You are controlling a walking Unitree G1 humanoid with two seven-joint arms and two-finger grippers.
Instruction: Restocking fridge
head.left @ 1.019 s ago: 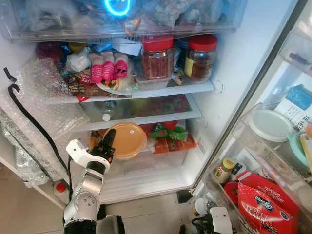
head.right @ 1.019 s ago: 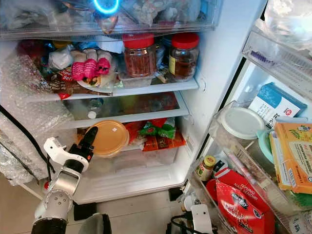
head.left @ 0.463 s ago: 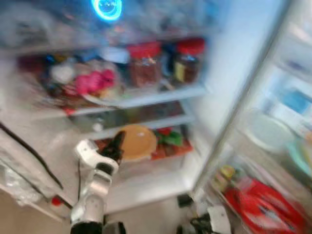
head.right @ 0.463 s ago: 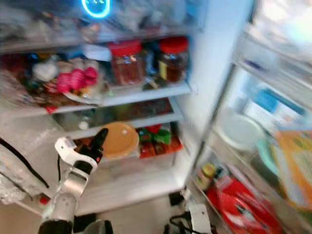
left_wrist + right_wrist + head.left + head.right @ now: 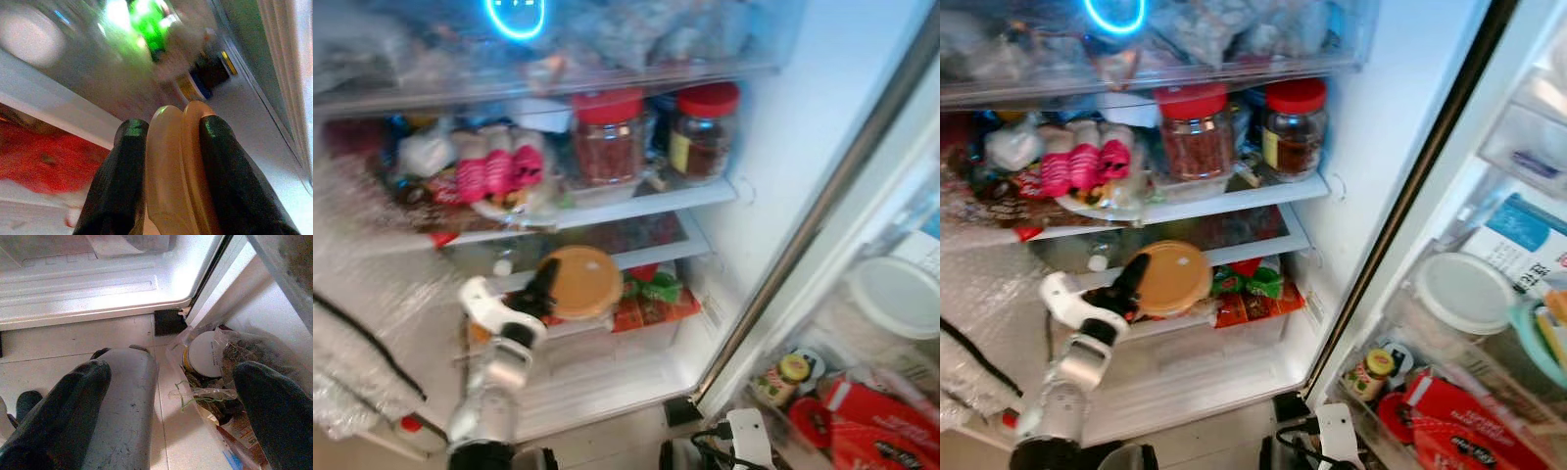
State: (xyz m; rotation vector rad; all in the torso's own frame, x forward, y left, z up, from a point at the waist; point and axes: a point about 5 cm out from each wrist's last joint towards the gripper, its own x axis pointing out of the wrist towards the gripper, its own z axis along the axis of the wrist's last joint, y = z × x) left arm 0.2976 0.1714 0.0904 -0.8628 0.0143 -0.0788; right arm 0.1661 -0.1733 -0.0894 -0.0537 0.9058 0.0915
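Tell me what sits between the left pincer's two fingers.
The rim of the orange lidded container, seen edge-on in the left wrist view, sits clamped between the left pincer's black fingers.

Pale tiled floor [image 5: 63, 340] below, bright cool light overhead.

We see the fridge [image 5: 1371, 147] open, its door [image 5: 1489, 323] swung to our right. The upper shelf [image 5: 1234, 201] is packed edge to edge: two red-lidded jars [image 5: 1197, 132] toward the right end, pink packets [image 5: 1082, 166] and wrapped food toward the left, leaving no gap to reach through. In front of the lower shelf is the round orange container [image 5: 1170, 277] clamped in the left gripper [image 5: 1132, 282], and the green and red packets [image 5: 1253, 289] just beside it take up the front edge. Bubble wrap [image 5: 372, 294] crowds the left side. We note open room below, over the white bottom ledge [image 5: 1205, 377] and the tiled floor [image 5: 73, 367].
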